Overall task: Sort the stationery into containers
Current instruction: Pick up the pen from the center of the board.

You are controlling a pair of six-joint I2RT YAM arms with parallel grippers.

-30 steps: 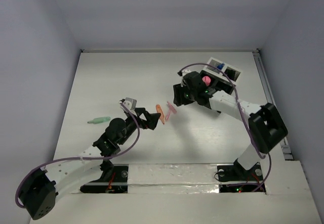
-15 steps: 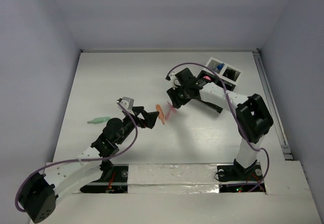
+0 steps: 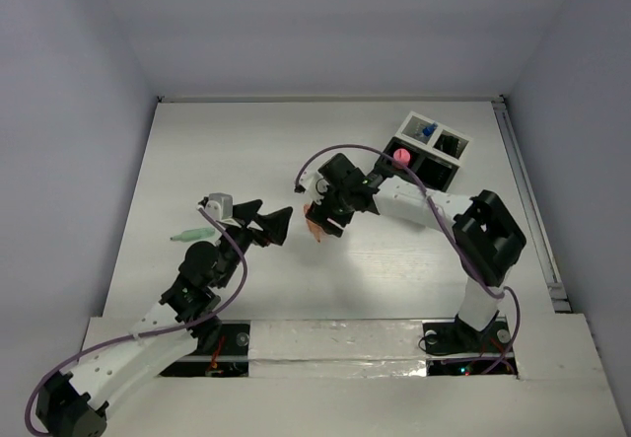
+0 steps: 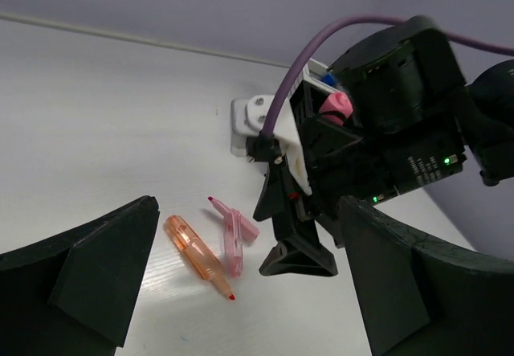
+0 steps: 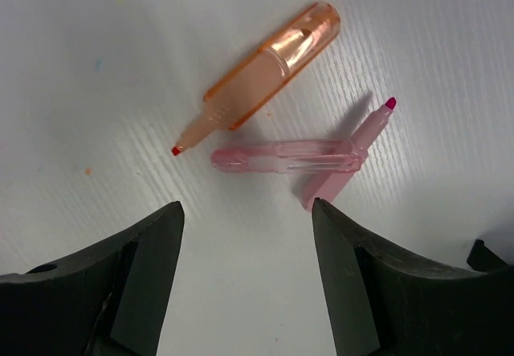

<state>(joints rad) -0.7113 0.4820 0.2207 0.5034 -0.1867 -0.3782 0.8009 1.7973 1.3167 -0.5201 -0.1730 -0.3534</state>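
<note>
White worktop (image 3: 246, 151) carried everything. At centre frame the right gripper (image 5: 246, 219) hung with fingers partly open and empty; the left gripper (image 3: 272, 226), fingers spread wider, faced it from the left. A divided box (image 3: 408, 127) sat upper right. Below the right fingers lay an orange marker (image 5: 261, 75) just beside a pink marker (image 5: 297, 157). A pink round-topped piece (image 3: 401, 154) sat in the box.

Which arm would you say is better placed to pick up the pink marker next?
Right, I think. The right gripper hangs open directly over the pink marker, and the containers sit on its side; the left gripper, also open, is off beside it.
</note>
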